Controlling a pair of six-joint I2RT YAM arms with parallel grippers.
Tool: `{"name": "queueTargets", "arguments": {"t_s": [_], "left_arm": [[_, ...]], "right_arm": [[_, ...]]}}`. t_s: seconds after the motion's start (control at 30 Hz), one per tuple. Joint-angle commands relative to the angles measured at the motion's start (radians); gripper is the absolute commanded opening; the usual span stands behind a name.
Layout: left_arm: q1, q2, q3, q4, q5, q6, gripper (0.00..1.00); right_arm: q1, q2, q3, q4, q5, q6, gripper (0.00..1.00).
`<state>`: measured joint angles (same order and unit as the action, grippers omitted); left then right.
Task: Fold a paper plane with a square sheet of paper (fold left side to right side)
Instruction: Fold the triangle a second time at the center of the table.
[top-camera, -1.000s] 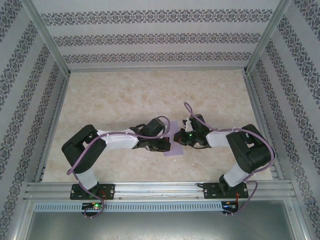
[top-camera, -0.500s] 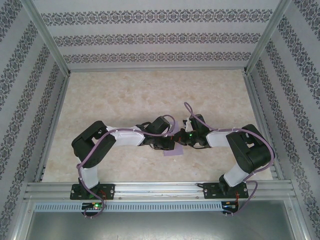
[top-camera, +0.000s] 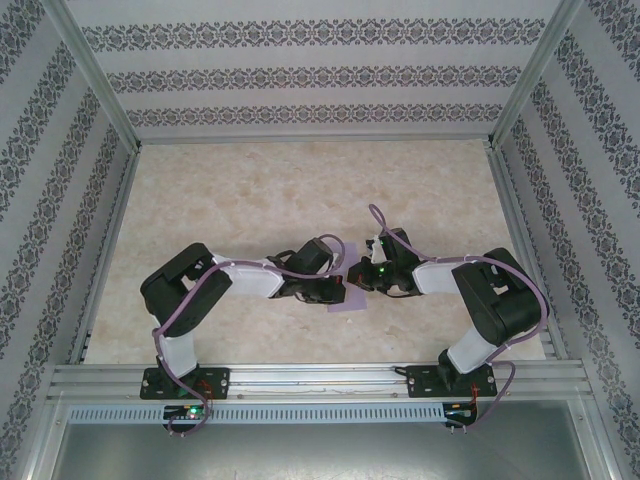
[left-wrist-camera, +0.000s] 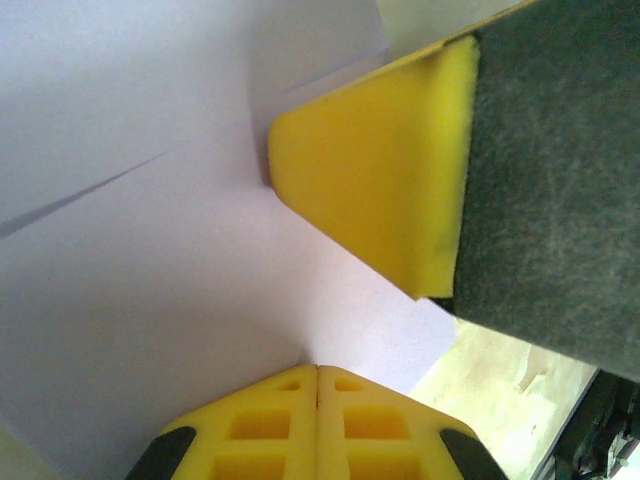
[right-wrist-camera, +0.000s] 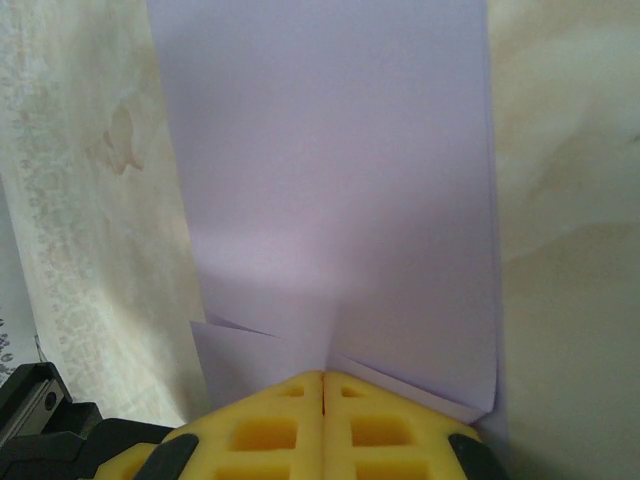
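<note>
Lavender paper sheet (right-wrist-camera: 330, 200), partly folded, layered edges, lying flat, front-ctr.

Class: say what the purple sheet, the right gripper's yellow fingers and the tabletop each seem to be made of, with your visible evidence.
The sheet of paper: thin matte lavender paper; it holds sharp creases and flat flaps. The fingers of the right gripper: matte yellow moulded plastic or rubber, with square recesses; unclear which. The tabletop: beige marble pattern, possibly printed laminate rather than stone.
</note>
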<state>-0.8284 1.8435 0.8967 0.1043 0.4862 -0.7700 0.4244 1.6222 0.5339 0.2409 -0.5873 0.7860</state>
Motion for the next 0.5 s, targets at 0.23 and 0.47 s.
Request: {"name": "queueTargets", "arguments": {"t_s": [0.23,0.47], "left_arm": [[-0.015,-0.093,-0.146,-0.074,0.022,0.001,0.01],[-0.020,-0.143,-0.210,-0.092,0.008,-0.005,0.00]], "right_arm": [[-0.028,0.068,-0.035,-0.141,0.073,-0.046,0.00],[-0.035,0.062,-0.031,-0.153,0.064,-0.054,0.00]]}}
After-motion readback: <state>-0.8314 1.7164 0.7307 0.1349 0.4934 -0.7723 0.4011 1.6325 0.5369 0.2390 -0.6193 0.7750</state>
